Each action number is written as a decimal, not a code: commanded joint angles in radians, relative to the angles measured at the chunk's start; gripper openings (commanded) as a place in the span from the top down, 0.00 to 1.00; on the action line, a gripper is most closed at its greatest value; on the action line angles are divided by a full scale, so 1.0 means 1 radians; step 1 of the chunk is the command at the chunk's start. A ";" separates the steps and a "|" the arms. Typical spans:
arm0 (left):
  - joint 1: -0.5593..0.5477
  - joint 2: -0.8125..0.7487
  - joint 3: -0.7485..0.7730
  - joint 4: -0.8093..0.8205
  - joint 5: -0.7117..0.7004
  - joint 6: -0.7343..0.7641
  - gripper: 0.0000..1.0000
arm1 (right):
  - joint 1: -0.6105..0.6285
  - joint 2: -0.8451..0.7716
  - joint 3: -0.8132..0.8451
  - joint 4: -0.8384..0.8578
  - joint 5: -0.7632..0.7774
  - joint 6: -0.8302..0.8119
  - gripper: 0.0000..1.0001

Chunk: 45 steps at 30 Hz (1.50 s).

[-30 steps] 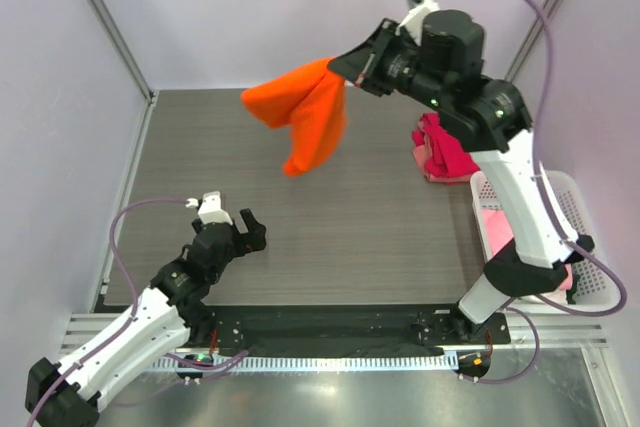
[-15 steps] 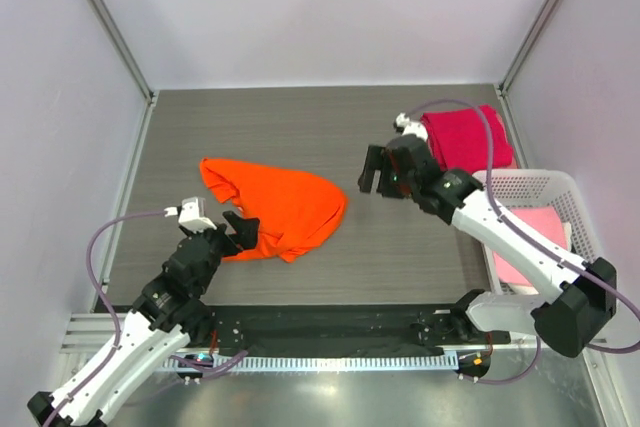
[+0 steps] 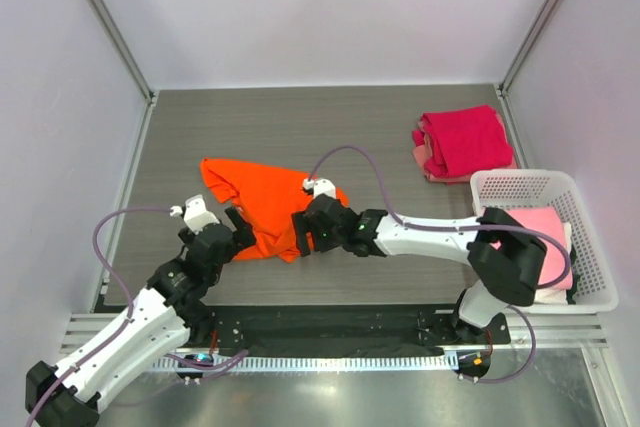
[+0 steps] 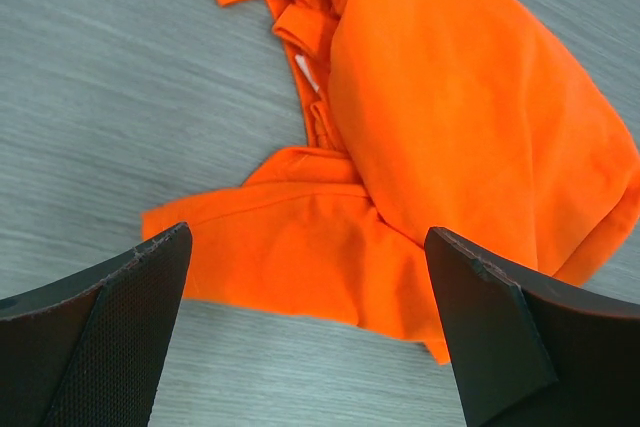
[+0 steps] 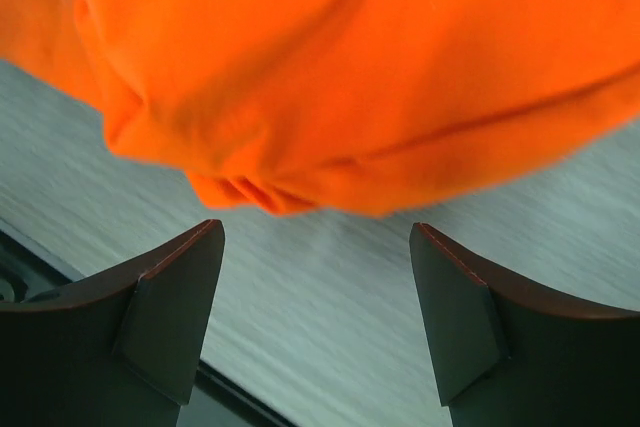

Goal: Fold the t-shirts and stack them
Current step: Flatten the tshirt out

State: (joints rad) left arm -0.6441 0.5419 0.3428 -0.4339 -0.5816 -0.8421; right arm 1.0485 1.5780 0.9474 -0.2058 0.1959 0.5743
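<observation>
While one magenta-red cotton t-shirt (image 3: 462, 140) lies folded on a pale pink one (image 3: 421, 155) at the far right corner of the dark grey wood-grain table (image 3: 380, 137), most of the job remains, I judge. The bright orange cotton t-shirt (image 3: 265, 199) lies crumpled and unfolded left of centre. My left gripper (image 3: 240, 230) hangs spread wide at its near left edge, gripping nothing. My right gripper (image 3: 299, 235) is likewise released, low at the near right hem. More pale pink shirts (image 3: 545, 232) wait in the white plastic lattice basket (image 3: 520, 179) on the right. Flattening, folding and stacking the orange one comes next, I reckon.
</observation>
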 commanded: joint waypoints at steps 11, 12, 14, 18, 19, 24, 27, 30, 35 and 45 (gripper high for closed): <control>0.003 0.082 -0.004 -0.037 0.058 -0.215 0.00 | -0.048 0.214 0.139 0.170 0.114 0.041 0.14; 0.003 0.081 -0.001 -0.039 0.057 -0.215 0.00 | -0.067 0.224 0.136 0.169 0.100 0.058 0.16; 0.003 0.070 0.008 -0.043 0.058 -0.210 0.00 | -0.154 0.247 0.113 0.161 0.051 0.073 0.39; 0.003 0.047 0.031 -0.054 0.074 -0.183 0.01 | -0.326 0.231 0.064 0.103 0.083 0.076 0.75; 0.003 0.044 0.036 -0.055 0.074 -0.173 0.00 | -0.355 0.220 0.076 0.079 0.114 0.064 0.75; 0.004 0.073 0.062 -0.016 0.065 -0.153 0.01 | -0.452 0.128 0.192 0.005 0.097 -0.002 0.73; 0.006 0.124 0.107 -0.017 0.062 -0.129 0.00 | -0.374 0.083 0.249 -0.020 0.089 -0.047 0.35; 0.011 0.164 0.143 -0.011 0.048 -0.092 0.00 | -0.233 0.040 0.232 -0.039 0.137 -0.041 0.24; 0.035 0.202 0.148 0.018 0.046 -0.086 0.00 | -0.059 0.043 0.182 -0.026 0.189 0.067 0.35; 0.113 0.158 0.145 -0.045 0.065 -0.118 0.00 | 0.048 0.221 0.243 -0.021 0.234 0.147 0.42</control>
State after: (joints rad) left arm -0.5568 0.7120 0.4641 -0.4633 -0.5037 -0.9463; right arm 1.0828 1.7756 1.1511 -0.2291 0.3676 0.6788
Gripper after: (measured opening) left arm 0.995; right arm 0.578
